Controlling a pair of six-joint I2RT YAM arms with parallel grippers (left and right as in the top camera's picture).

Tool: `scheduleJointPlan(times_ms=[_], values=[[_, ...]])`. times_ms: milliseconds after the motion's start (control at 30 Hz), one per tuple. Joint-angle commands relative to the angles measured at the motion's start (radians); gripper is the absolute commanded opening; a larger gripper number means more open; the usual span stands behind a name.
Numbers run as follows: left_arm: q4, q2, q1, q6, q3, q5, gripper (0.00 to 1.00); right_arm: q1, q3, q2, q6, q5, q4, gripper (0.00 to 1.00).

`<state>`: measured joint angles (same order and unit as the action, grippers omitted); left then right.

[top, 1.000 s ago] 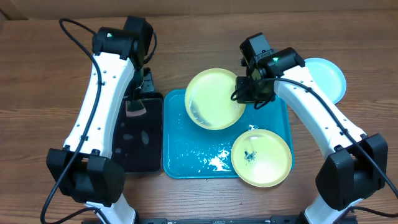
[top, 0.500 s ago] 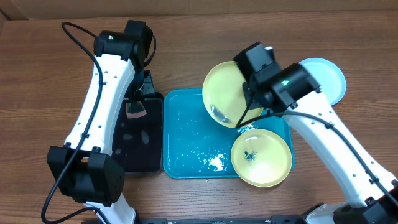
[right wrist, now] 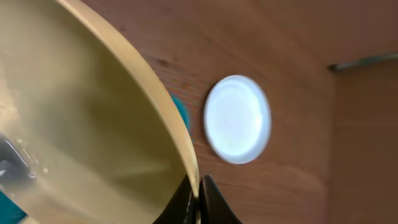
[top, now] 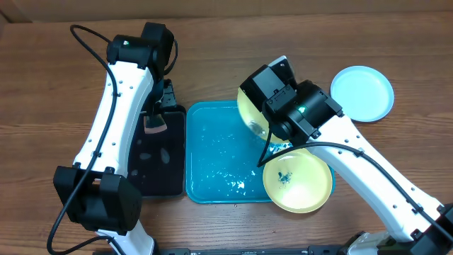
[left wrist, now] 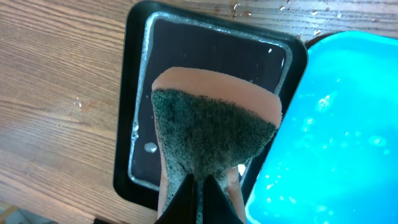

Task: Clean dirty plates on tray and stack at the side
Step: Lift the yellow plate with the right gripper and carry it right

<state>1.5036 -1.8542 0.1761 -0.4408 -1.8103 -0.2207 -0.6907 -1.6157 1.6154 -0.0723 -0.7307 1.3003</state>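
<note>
My right gripper (right wrist: pixel 198 194) is shut on the rim of a yellow-green plate (right wrist: pixel 81 118) and holds it tilted steeply above the right side of the turquoise tray (top: pixel 212 163); only a sliver of the plate (top: pixel 249 117) shows overhead. A second yellow-green plate (top: pixel 297 180) with a dark smudge lies on the tray's front right corner. The pale blue plate (top: pixel 362 93) lies on the table at the far right, also in the right wrist view (right wrist: pixel 237 119). My left gripper (left wrist: pixel 200 198) is shut on a sponge (left wrist: pixel 211 137) over the black tray (left wrist: pixel 140 93).
The black tray (top: pixel 157 166) lies just left of the turquoise tray, edges touching. Foam and water lie on the turquoise tray floor (top: pixel 241 185). Bare wooden table (top: pixel 42 113) surrounds both trays.
My right arm has risen and tipped the held yellow-green plate from nearly flat to steeply on edge. The left arm and sponge have not moved.
</note>
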Motion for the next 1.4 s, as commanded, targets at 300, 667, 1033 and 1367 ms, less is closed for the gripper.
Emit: scheduleJointPlan(times_ms=[300, 667, 1033, 1367], values=[[-0.005, -0.006, -0.004, 0.019, 0.007, 0.005, 0.04, -0.011, -0.021, -0.001, 0.284, -0.324, -0.06, 0.04], [-0.003, -0.006, -0.004, 0.019, 0.007, 0.005, 0.04, -0.018, -0.021, -0.001, 0.445, -0.537, -0.12, 0.04], [0.0, -0.006, -0.004, 0.023, 0.007, 0.004, 0.04, -0.067, -0.021, -0.001, 0.43, -0.534, -0.152, 0.04], [0.005, -0.006, -0.004, 0.026, 0.007, 0.004, 0.04, -0.099, -0.021, 0.002, 0.099, -0.194, 0.016, 0.04]])
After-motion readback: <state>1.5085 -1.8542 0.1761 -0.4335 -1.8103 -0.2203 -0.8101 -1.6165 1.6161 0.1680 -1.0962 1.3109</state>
